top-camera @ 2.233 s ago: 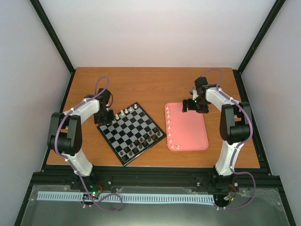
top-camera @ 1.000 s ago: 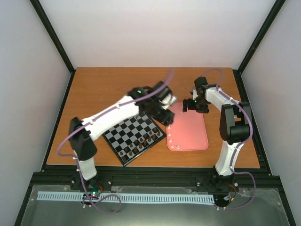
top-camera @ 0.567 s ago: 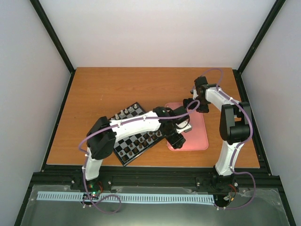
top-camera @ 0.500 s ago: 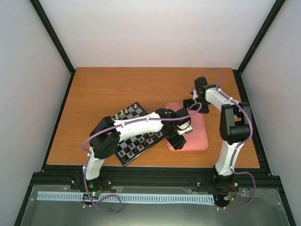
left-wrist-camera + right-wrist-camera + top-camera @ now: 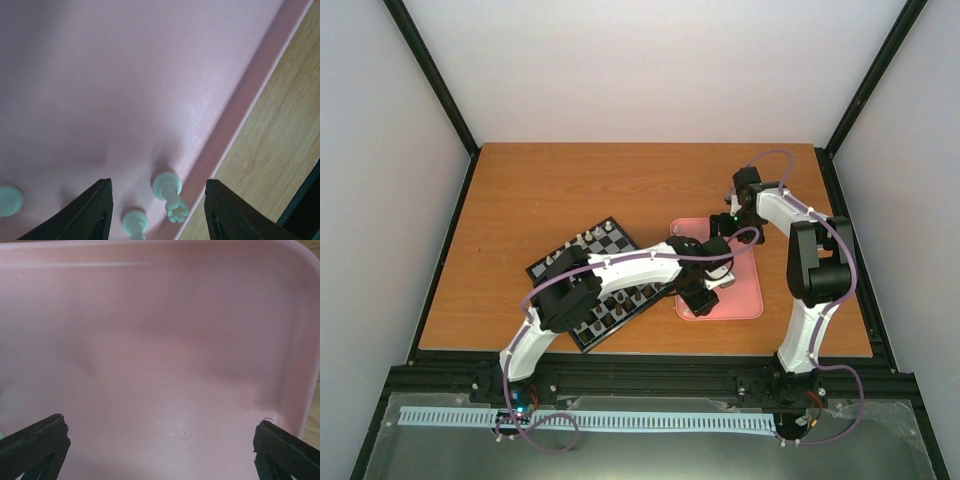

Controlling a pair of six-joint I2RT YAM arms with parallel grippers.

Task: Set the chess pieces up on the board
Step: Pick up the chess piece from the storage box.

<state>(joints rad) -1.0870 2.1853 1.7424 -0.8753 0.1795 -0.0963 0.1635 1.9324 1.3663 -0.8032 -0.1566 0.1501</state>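
The black and silver board (image 5: 582,247) lies left of centre, much of it under my left arm. A few cream chess pieces (image 5: 592,236) stand along its far edge. My left gripper (image 5: 698,298) hangs low over the near left corner of the pink tray (image 5: 745,290). In the left wrist view that gripper (image 5: 157,182) is open, with a cream rook (image 5: 171,196) standing between the fingers and touching neither. A second cream piece (image 5: 135,221) stands next to it and a third (image 5: 9,200) at the left edge. My right gripper (image 5: 728,220) is open over the tray's far end, and the right wrist view shows this gripper (image 5: 159,422) with only bare tray (image 5: 165,340) under it.
Dark brown pieces (image 5: 638,296) stand on the board's near side beside my left arm. The tray's raised rim (image 5: 250,100) runs right beside the rook, with wooden tabletop (image 5: 285,135) beyond it. Black frame rails border the table.
My left arm has swung from the board across to the tray's near left corner and hangs low, its jaws narrowing around the rook. The right arm has stayed put.
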